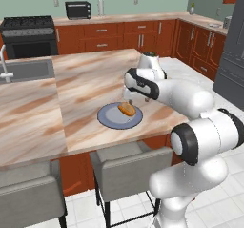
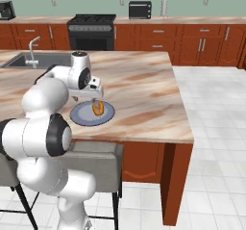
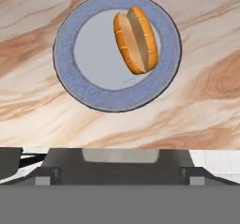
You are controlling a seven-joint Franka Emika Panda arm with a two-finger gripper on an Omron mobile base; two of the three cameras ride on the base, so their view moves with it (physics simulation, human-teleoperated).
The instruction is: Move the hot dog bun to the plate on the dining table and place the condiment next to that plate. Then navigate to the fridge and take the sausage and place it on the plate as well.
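Observation:
The hot dog bun (image 1: 127,109) (image 2: 98,108) (image 3: 136,39), golden-orange and split along its top, lies on the blue-grey plate (image 1: 107,119) (image 2: 79,116) (image 3: 70,73). That plate rests near the front edge of the marble dining table (image 1: 90,79) (image 2: 139,84) (image 3: 197,101). My gripper (image 1: 131,99) (image 2: 97,100) hovers just above the bun, pointing down, open and holding nothing. At the right edge stands the dark grey fridge (image 1: 232,55). The condiment and the sausage are out of view.
A sink with a faucet (image 1: 26,69) (image 2: 38,59) is set into the counter on the left. Grey stools (image 1: 128,167) (image 2: 96,159) stand under the table's front edge. A stove (image 1: 28,34) and a toaster oven (image 1: 78,10) line the back wall.

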